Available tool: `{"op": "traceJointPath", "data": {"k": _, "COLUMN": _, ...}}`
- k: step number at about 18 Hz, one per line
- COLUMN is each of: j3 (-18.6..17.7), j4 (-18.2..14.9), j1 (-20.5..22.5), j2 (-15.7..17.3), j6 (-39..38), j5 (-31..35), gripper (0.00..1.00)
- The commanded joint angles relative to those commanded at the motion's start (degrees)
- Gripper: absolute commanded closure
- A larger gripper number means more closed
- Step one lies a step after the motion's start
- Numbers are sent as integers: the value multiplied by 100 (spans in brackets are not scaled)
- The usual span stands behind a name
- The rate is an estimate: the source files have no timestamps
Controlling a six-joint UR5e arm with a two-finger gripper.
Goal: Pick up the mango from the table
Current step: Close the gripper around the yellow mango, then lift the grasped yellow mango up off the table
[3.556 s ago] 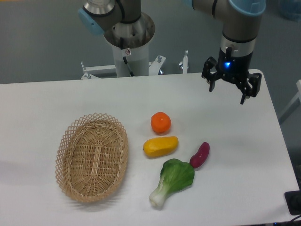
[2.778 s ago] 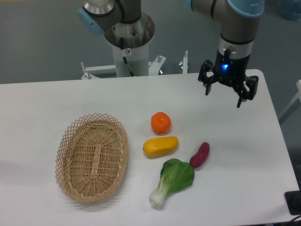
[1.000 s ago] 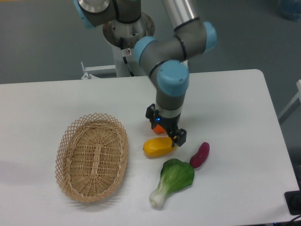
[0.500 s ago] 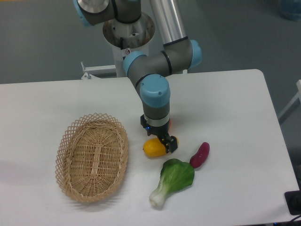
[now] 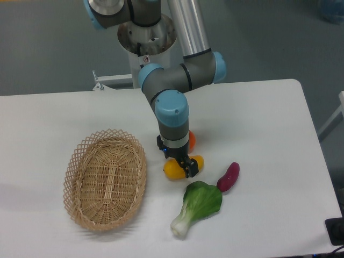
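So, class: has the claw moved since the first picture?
Yes. The claw travelled from the table's far right corner leftward and nearer, down over the mango beside the basket.

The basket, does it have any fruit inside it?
No, the basket holds nothing; the mango and orange sit on the table beside it.

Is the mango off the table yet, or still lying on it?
Still lying on it. The mango rests on the table, both ends showing either side of the gripper, which straddles its middle. The fingers have not closed.
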Motion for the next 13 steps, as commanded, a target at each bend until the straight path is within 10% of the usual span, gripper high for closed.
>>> {"op": "traceJointPath", "data": {"k": 6, "j3": 0, "j4": -9, "j1": 0, "j2": 26, "j6": 9, "j5": 0, "gripper": 52}}
{"op": "traceJointPath", "data": {"k": 13, "j3": 61, "j4": -17, "j1": 18, "j2": 149, "j6": -9, "j5": -17, "gripper": 56}}
